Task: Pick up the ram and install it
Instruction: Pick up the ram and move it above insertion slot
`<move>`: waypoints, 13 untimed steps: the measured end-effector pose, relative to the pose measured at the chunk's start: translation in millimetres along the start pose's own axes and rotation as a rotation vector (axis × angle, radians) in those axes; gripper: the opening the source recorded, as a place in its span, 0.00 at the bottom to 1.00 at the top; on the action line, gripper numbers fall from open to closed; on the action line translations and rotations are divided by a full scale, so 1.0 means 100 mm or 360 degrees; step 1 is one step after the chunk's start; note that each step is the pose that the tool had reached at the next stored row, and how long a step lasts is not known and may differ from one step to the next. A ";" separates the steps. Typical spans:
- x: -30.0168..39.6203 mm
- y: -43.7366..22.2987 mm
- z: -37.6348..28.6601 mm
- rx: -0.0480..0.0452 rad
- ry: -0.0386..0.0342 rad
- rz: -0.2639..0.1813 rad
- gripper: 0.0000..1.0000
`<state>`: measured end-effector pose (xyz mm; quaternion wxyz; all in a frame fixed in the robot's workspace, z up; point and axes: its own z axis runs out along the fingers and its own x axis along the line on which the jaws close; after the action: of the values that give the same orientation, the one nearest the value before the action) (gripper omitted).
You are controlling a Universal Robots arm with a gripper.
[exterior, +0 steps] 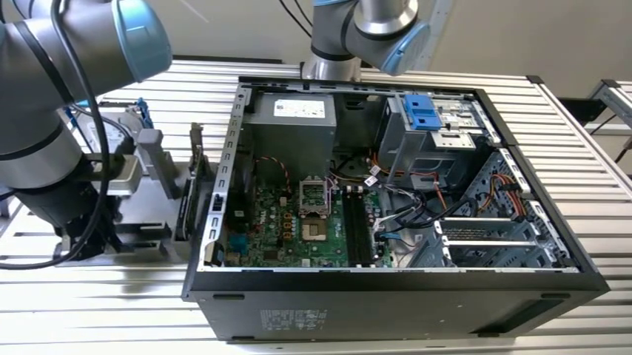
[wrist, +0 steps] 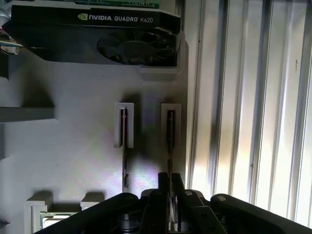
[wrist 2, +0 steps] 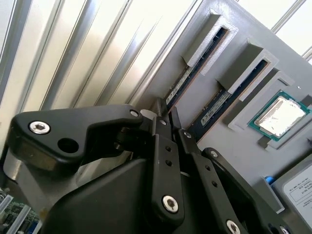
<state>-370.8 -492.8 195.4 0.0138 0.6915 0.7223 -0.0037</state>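
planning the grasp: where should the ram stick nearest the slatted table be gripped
The ram stands on edge in a slot of the grey holder, so its flat faces are free between the ends. Probably pinch the two flat faces there, coming down from above.

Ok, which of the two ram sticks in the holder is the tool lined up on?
The ram by the slatted table: the tool sits at its end. The other ram stands beside the processor.
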 end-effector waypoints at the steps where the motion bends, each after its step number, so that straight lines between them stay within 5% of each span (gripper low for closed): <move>1: 0.000 0.000 -0.010 0.0000 0.0000 0.0000 0.00; 13: -0.003 0.002 -0.106 0.0000 0.0000 0.0000 0.00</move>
<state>-370.8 -492.8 206.1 0.0138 0.6915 0.7223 -0.0037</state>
